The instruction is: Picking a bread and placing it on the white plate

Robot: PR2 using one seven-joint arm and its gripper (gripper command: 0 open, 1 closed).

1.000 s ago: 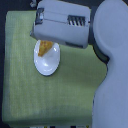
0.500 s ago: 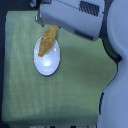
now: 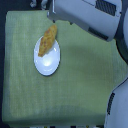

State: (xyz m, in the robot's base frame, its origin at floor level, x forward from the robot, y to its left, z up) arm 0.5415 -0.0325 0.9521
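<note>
The bread, a golden-orange bumpy piece, lies tilted across the upper left part of the white plate, with its upper end reaching over the rim. My gripper is just above the bread's upper end at the top of the exterior view, and two small dark fingertips show. Nothing is held in it, and the bread rests on the plate by itself. The grey arm runs from there towards the exterior view's right.
A green cloth covers the table under the plate. The robot's grey body fills the exterior view's lower right corner. The dark table edge runs along the exterior view's left.
The gripper has lifted away towards the top of the view, uncovering the plate. The bread has been let go and stays on the plate.
</note>
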